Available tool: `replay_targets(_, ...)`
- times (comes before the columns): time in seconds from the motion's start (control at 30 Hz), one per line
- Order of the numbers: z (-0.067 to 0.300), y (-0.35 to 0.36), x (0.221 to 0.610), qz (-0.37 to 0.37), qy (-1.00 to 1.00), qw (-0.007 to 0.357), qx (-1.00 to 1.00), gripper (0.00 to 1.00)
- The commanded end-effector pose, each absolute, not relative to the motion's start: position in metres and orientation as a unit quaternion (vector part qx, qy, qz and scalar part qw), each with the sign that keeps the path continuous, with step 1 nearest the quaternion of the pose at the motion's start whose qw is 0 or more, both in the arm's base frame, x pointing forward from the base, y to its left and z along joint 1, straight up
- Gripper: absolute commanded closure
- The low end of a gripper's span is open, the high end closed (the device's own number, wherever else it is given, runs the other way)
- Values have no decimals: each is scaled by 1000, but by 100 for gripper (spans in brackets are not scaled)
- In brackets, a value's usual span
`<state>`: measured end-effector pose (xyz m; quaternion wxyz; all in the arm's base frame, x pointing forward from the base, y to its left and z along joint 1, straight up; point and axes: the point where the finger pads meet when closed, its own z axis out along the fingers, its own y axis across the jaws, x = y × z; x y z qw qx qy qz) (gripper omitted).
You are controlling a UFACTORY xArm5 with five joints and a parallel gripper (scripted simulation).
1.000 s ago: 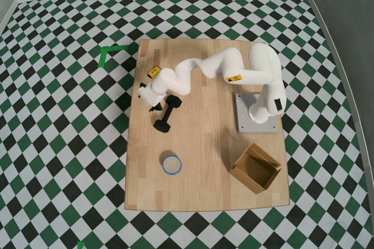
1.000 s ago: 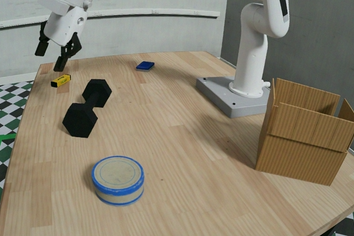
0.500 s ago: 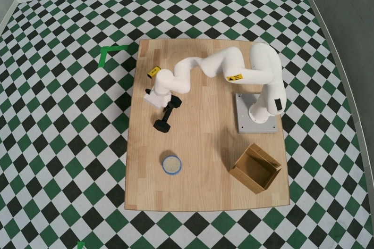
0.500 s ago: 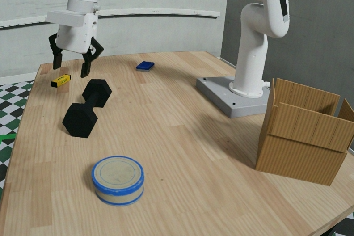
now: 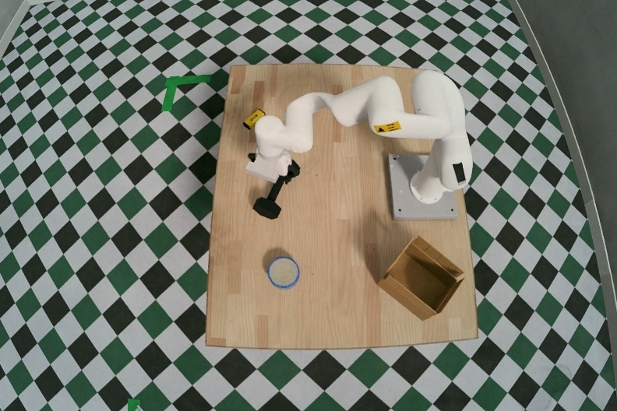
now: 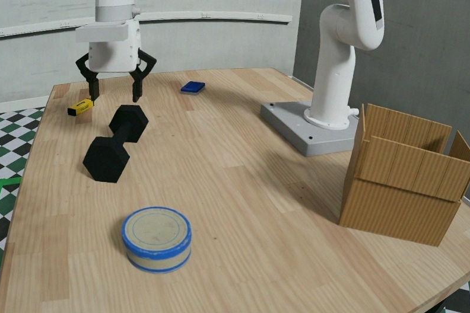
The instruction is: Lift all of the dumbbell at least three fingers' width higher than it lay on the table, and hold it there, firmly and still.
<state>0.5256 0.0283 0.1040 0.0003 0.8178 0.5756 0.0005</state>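
Observation:
A black dumbbell (image 5: 269, 201) (image 6: 111, 144) with hexagonal heads lies flat on the wooden table (image 5: 338, 300) (image 6: 243, 191), towards its left side. My gripper (image 5: 273, 170) (image 6: 114, 98) is open and empty, with its fingers pointing down. It hangs a little above the dumbbell's far head and touches nothing. In the overhead view the gripper's white body hides that far head; the handle and the near head show.
A small yellow block (image 5: 253, 117) (image 6: 80, 107) lies just behind the gripper. A blue pad (image 6: 193, 86) lies farther back. A blue-rimmed round tin (image 5: 283, 272) (image 6: 156, 238) stands at the front, an open cardboard box (image 5: 421, 283) (image 6: 402, 206) at the front right, and the arm's base plate (image 5: 399, 203) (image 6: 291, 125) at the right.

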Motion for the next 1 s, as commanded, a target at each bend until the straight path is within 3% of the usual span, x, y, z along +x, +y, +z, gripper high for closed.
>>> replay_targets(0.0,101,28,526,0,577,0,817,0)
replay_targets(0.1,66,28,525,0,577,0,817,0)
replay_targets(0.4,8,29,526,0,577,0,817,0)
replay_targets(0.97,5,29,526,0,577,0,817,0)
